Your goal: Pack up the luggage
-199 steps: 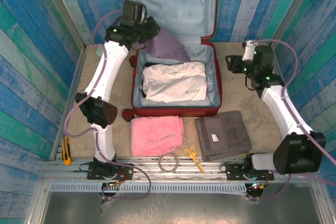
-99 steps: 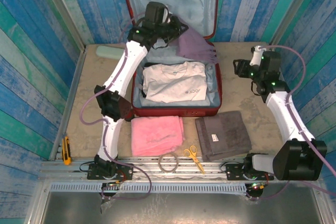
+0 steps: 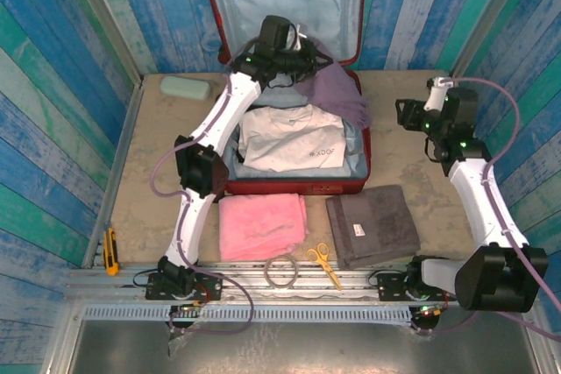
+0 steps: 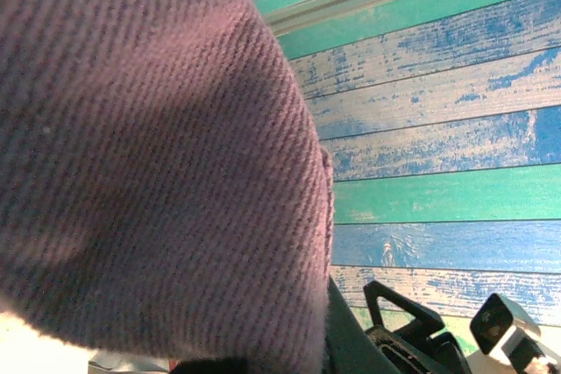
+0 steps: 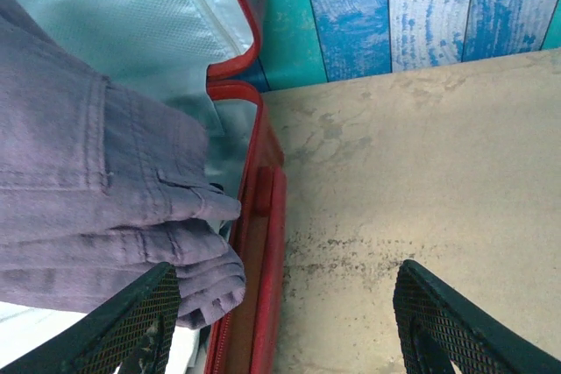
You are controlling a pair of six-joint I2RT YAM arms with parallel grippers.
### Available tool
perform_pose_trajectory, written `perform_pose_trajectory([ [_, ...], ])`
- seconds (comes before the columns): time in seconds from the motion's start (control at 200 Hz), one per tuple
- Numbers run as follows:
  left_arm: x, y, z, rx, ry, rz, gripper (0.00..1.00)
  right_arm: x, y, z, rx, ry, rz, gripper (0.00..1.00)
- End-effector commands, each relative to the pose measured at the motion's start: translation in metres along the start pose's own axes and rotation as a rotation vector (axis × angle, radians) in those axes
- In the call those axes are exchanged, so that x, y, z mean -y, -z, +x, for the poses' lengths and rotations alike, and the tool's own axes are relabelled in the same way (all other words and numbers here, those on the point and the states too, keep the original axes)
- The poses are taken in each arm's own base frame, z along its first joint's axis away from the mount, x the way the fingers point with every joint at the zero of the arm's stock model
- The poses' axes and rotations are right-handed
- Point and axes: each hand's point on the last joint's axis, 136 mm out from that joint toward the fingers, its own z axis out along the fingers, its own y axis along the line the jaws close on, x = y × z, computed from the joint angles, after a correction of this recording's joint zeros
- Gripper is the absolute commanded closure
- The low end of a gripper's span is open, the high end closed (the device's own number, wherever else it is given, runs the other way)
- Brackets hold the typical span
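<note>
Luggage (image 3: 294, 186) lies open at the rear centre of the counter (image 3: 166, 155): the red base sits flat, and the lid stands upright against the striped back wall, pale lining facing forward. A folded white T-shirt (image 3: 285, 142) lies in the base.

The left hand (image 3: 302, 63) is above the rear of the base, closed on a purple garment (image 3: 337, 94). The garment hangs over the rear right corner of the base. In the left wrist view its ribbed weave (image 4: 158, 146) covers most of the frame.

The right hand (image 3: 405, 116) hovers over bare counter just right of the luggage, fingers spread wide with nothing between them. In the right wrist view, the hand (image 5: 287, 304) faces the red rim (image 5: 263, 243), with the purple garment (image 5: 88, 199) draped inside it.

In front of the luggage lie a folded pink towel (image 3: 261, 225) and, to its right, a folded grey towel (image 3: 372, 229). Near the front rail lie yellow-handled scissors (image 3: 324, 262) and a ring (image 3: 282, 269). A pale green case (image 3: 185, 88) rests at the rear left.
</note>
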Motion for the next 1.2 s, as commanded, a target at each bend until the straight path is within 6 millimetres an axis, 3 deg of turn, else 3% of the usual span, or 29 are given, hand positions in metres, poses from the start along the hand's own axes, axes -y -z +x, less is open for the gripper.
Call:
perform_pose_trajectory([
  [0.0,0.021,-0.015,0.001,-0.03,-0.079,0.134,1.0,0.003,0.006,0.003,-0.002,0.006,0.008,0.33],
  [0.265,0.026,-0.016,0.01,-0.089,-0.128,0.179,1.0,0.005,0.01,0.002,0.001,0.004,0.014,0.34],
  [0.586,-0.003,-0.016,0.029,-0.169,-0.148,0.108,1.0,0.004,0.012,0.001,0.001,-0.002,0.013,0.33],
  [1.197,-0.063,0.031,0.026,-0.169,-0.167,-0.118,1.0,-0.001,0.005,0.002,-0.022,-0.019,-0.022,0.33],
])
